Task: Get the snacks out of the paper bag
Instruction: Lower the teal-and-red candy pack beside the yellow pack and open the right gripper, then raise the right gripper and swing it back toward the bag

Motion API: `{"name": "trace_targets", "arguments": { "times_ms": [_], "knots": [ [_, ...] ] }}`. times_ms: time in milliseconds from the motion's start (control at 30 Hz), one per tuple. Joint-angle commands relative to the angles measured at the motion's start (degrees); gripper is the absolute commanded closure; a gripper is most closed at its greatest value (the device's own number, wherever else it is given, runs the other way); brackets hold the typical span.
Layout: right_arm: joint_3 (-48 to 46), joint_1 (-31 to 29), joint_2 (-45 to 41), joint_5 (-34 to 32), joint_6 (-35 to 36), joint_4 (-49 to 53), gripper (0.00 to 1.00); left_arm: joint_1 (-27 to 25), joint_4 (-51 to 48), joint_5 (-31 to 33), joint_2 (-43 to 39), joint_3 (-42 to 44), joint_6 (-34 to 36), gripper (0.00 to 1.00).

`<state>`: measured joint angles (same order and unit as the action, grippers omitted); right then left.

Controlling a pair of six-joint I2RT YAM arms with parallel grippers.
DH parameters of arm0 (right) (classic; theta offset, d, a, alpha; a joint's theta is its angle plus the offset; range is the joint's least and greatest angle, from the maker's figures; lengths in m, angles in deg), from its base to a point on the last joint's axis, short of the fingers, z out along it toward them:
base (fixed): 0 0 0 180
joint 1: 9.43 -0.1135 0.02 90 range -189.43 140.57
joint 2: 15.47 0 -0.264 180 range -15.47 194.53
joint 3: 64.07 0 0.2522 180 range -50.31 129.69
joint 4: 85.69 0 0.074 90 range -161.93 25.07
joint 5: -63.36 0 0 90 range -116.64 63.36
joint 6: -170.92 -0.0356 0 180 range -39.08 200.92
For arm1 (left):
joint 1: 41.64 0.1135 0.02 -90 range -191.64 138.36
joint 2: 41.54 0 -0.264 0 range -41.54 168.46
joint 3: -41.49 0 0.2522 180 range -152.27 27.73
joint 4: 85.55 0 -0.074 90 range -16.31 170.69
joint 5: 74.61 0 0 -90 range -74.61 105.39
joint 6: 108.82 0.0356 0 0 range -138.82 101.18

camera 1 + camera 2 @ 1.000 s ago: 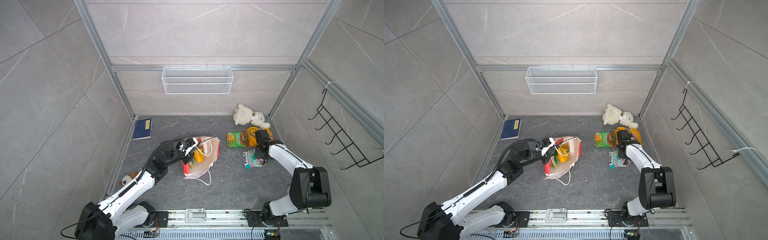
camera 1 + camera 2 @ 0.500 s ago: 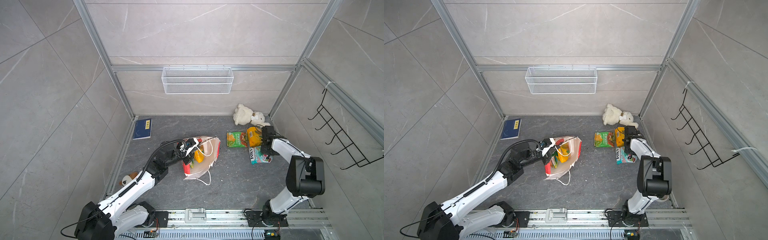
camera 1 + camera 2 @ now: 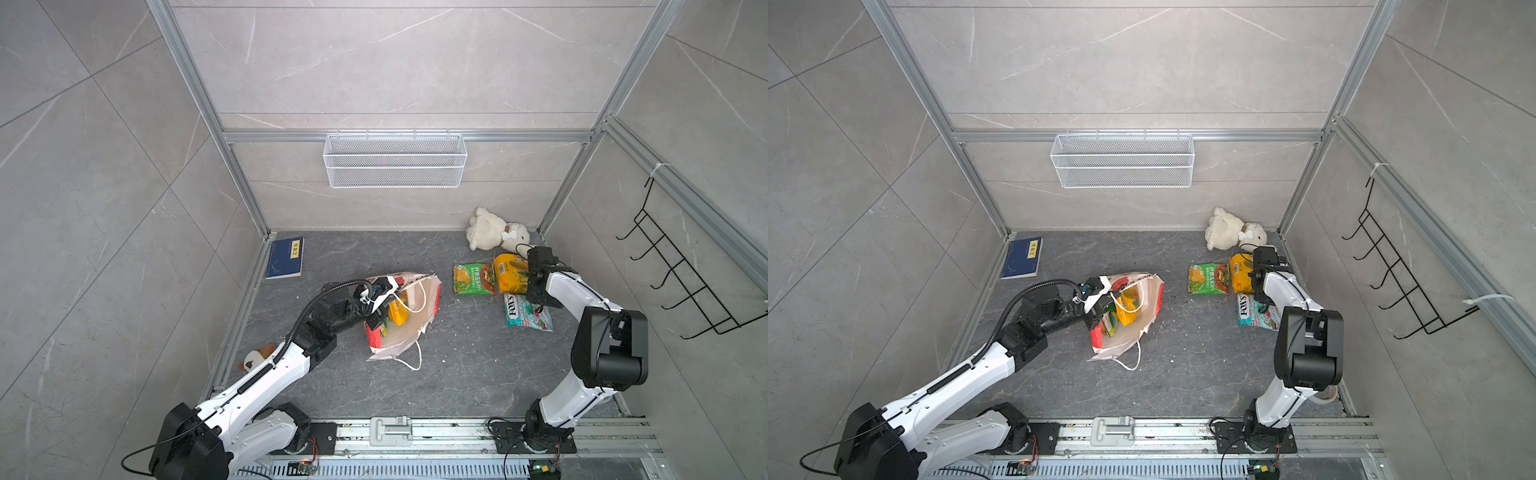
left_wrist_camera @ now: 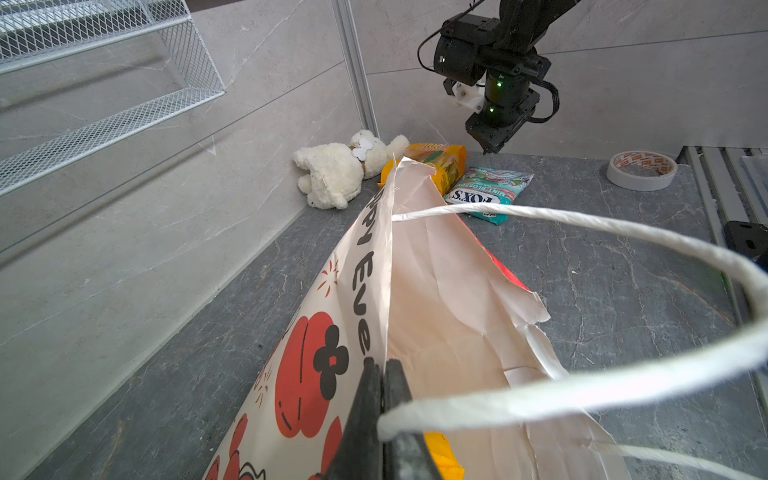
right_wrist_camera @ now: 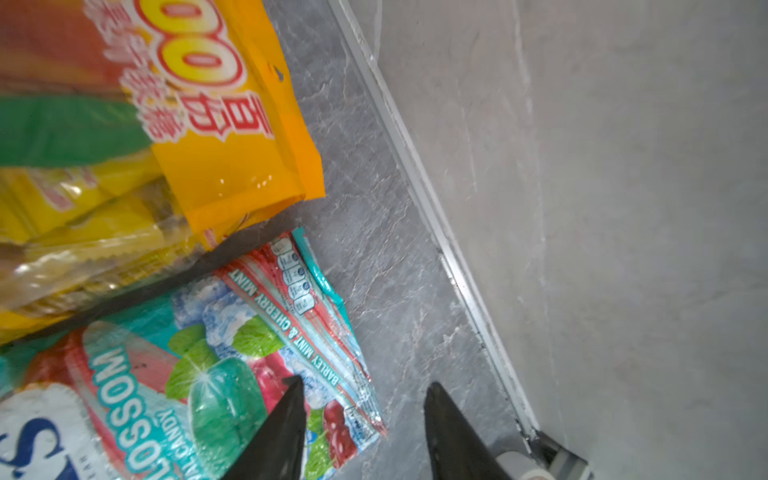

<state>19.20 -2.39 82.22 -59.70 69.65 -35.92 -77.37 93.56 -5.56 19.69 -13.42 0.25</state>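
The paper bag (image 3: 415, 328) (image 3: 1144, 291) lies tipped on the grey floor, mouth open. My left gripper (image 4: 382, 374) (image 3: 375, 312) is shut on its printed rim beside a cord handle (image 4: 582, 390). A yellow packet (image 3: 397, 311) (image 3: 1128, 309) (image 4: 442, 457) and a green one (image 3: 1109, 318) show inside. Three snacks lie outside at the right: a green packet (image 3: 473, 279) (image 3: 1208, 279), an orange packet (image 3: 510, 274) (image 5: 232, 124) and a FOX'S packet (image 3: 527, 312) (image 5: 187, 374). My right gripper (image 5: 363, 384) (image 3: 538, 301) hangs open over the FOX'S packet's corner, holding nothing.
A white plush toy (image 3: 494, 235) sits in the back right corner, a blue book (image 3: 286, 257) at the back left. A wire basket (image 3: 395, 160) hangs on the back wall. The right wall rail (image 5: 436, 208) runs close by my right gripper. A tape roll (image 4: 642, 170) lies near the front right.
My right gripper carried the FOX'S packet a little to the right, then opened and let it go on the floor. The left gripper kept its hold on the bag.
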Motion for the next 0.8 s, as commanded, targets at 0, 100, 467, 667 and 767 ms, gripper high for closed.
{"name": "trace_targets", "arguments": {
  "times_ms": [0, 100, 467, 667, 767],
  "knots": [
    [3.55, -0.09, -4.73, 5.21, -2.34, 3.98, 0.40, -0.60, 2.53, -0.32, 0.09, -0.90, -0.82, 1.00],
    [1.69, -1.02, -10.35, 19.47, -4.49, 3.59, 0.36, -0.61, 2.06, -0.76, 0.54, -1.42, -1.32, 1.00],
    [-22.83, -8.72, -21.69, 41.09, -19.15, -9.41, 0.58, -0.55, -1.26, -1.49, 0.63, -3.68, -0.17, 1.00],
    [-23.74, -8.72, -15.20, 39.37, -18.43, -11.61, 0.71, -0.64, -0.89, -2.11, 2.21, -4.07, -0.54, 1.00],
    [-23.15, -8.55, -12.46, 35.84, -19.17, -12.88, 0.73, -0.58, -0.56, -2.12, 2.39, -4.03, -0.53, 1.00]
  ]
}}
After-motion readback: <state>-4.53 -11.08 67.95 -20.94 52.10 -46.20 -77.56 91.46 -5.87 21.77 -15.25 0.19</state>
